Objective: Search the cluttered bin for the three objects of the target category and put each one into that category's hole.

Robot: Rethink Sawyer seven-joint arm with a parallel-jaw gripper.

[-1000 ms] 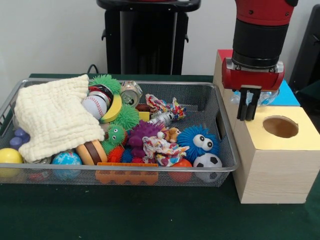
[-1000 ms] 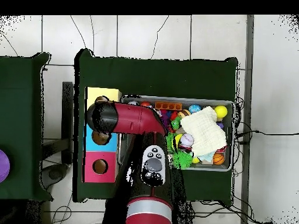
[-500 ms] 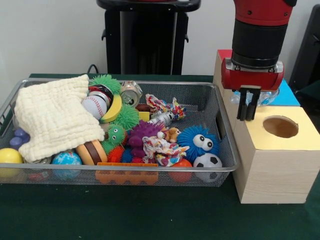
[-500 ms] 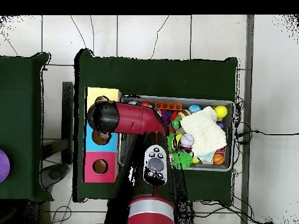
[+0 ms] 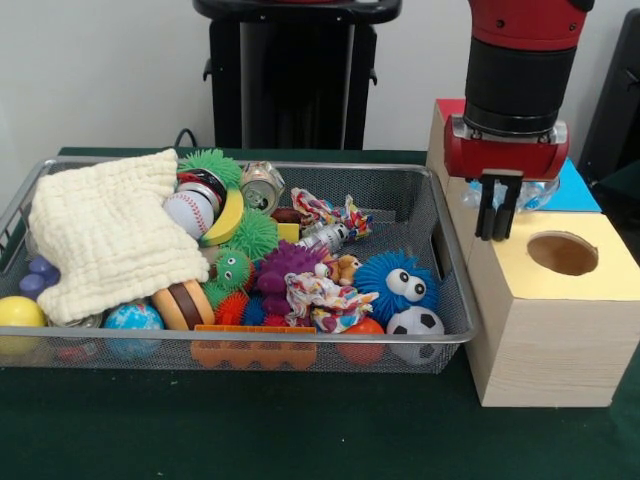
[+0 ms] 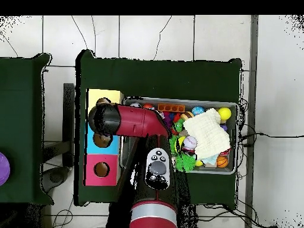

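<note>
My gripper [image 5: 497, 236] hangs over the row of boxes right of the bin, at the near edge of the blue box [image 5: 577, 190] and just left of the yellow box's round hole [image 5: 562, 253]. Its two fingers point straight down, close together, with nothing seen between them. A clear plastic bottle [image 5: 538, 194] lies across the blue box right behind the fingers. The wire bin [image 5: 400, 195] holds a crushed can [image 5: 262, 185], a small bottle [image 5: 325, 236], a baseball [image 5: 188, 212], a soccer ball [image 5: 415, 325], spiky toys and a cream cloth [image 5: 105, 235]. From overhead, the arm [image 6: 127, 120] hides the gripper.
A red box [image 5: 447, 108] stands behind the blue one; overhead shows yellow [image 6: 104, 95], blue [image 6: 95, 145] and red [image 6: 102, 170] boxes in a line, each with a hole. The bin's tall right wall [image 5: 447, 260] stands close beside the boxes. Dark green cloth [image 5: 300, 420] covers the table.
</note>
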